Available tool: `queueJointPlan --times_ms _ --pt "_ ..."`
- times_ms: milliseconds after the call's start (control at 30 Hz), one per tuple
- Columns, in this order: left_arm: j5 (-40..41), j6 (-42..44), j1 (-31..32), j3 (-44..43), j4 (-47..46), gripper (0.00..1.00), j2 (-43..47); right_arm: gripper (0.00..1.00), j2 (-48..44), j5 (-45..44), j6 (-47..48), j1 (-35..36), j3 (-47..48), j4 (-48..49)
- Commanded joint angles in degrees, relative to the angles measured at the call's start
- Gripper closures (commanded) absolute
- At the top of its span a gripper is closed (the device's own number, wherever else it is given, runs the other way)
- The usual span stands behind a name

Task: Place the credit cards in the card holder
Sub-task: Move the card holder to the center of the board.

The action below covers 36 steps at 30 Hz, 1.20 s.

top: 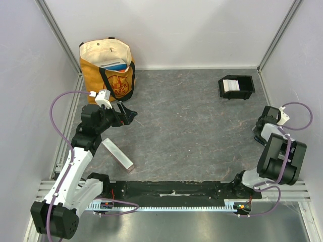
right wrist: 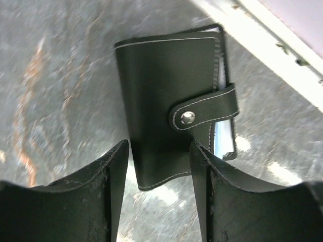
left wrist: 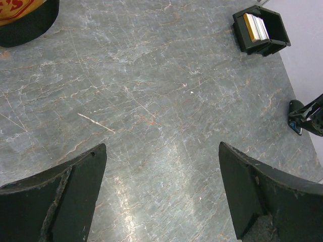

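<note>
The grey marbled table lies under both grippers. The orange-and-cream tote bag stands just beyond the left gripper, a bit to its left, and is not touching it. The left gripper hangs above bare table w/ jaws spread wide and nothing between them. A long pale strip lies flat behind this gripper, beside its arm. The card holder sits far ahead of the left gripper and to its right, approx. at the table's far corner; from the right gripper it is ahead and to the left, well apart. The black snap wallet lies flat directly under the right gripper. Its near end is between the two fingers, which are set rather narrow, one at each side. Whether they already press it, I cannot tell, as the pic is blurred. The credit cards stand on edge inside one compartment of the holder, an orange one beside pale ones.
</note>
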State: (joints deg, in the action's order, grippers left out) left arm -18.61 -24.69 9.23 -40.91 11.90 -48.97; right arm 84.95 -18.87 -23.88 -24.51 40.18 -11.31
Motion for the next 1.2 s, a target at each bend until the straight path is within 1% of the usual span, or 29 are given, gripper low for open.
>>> queueJointPlan --times_ms 0,33,133,267,333,433,500,567,600,633,667,700,800,867,900,967,1033,1100,1133,1167 --pt "-0.9 -0.89 0.08 -0.58 -0.56 0.04 0.63 0.42 -0.3 16.75 -3.8 5.87 -5.37 -7.23" --pt "-0.99 -0.89 -0.01 -0.58 -0.56 0.04 0.72 0.41 -1.09 17.63 -4.5 8.05 -5.81 -7.67" --pt "-0.99 -0.8 -0.01 -0.58 -0.48 0.03 0.63 0.41 -4.87 16.51 -7.84 15.52 -7.48 -8.02" --pt "-0.9 -0.54 -0.01 -0.75 0.05 0.04 0.54 0.43 -8.03 17.29 -13.11 22.47 -9.24 -7.76" --pt "-0.64 -0.45 0.0 -0.67 0.23 0.04 0.72 0.42 -11.02 16.6 -15.22 28.53 -9.69 -7.85" --pt "0.06 -0.1 0.08 -0.84 0.84 0.04 0.98 0.4 -15.5 18.34 -16.38 34.78 -9.16 -7.76" --pt "0.33 0.25 0.08 -0.93 1.02 0.04 0.98 0.36 -19.45 15.47 -16.2 36.55 -7.5 -11.25" --pt "0.77 0.69 -0.01 -1.19 1.63 0.04 1.16 0.26 -23.84 6.45 -16.29 36.47 -5.13 -16.61" --pt "0.94 0.78 -0.01 -1.19 1.81 0.04 1.24 0.19 -25.6 1.26 -16.55 36.29 -3.81 -18.99" --pt "1.03 0.78 -0.09 -1.19 1.81 0.03 1.42 0.14 -26.75 -4.01 -16.72 35.59 -2.84 -21.1" --pt "0.95 0.69 0.08 -1.11 1.72 0.04 1.33 0.1 -27.29 -6.94 -16.38 33.93 -2.22 -21.82" --pt "0.77 0.69 -0.01 -1.11 1.63 0.04 1.33 0.09 -26.94 -7.58 -14.98 31.22 -1.52 -22.0" --pt "-0.02 0.61 0.08 -1.19 1.55 0.04 0.63 0.07 -23.26 -5.48 -9.54 18.49 0.07 -20.69" --pt "-0.64 0.43 0.08 -1.11 1.46 0.04 0.54 0.05 -19.49 -1.27 -5.85 11.01 0.59 -18.58" --pt "-0.98 0.26 -0.01 -0.93 1.2 0.04 0.63 0.05 -17.82 -0.47 -5.74 8.19 1.12 -17.7" --pt "-1.6 0.08 -0.01 -0.84 0.67 0.04 0.28 0.02 -14.56 2.95 -4.16 4.41 2.17 -15.76" --pt "-2.22 -0.1 -0.01 -0.84 0.32 0.04 -0.07 0.02 -10.35 4.8 -1.28 2.72 3.75 -13.4" --pt "-3.09 -0.36 -0.01 -0.93 -0.12 0.04 -0.6 0.02 -5.96 3.76 -0.38 1.58 4.72 -11.81" --pt "-3.18 -0.54 -0.01 -0.93 -0.3 0.04 -0.69 0.02 -4.54 5.06 0.23 0.7 4.64 -10.67" --pt "-3.45 -0.62 0.08 -0.93 -0.47 0.04 -1.12 0.02 -3.66 8.73 0.58 -0.26 3.77 -8.49"
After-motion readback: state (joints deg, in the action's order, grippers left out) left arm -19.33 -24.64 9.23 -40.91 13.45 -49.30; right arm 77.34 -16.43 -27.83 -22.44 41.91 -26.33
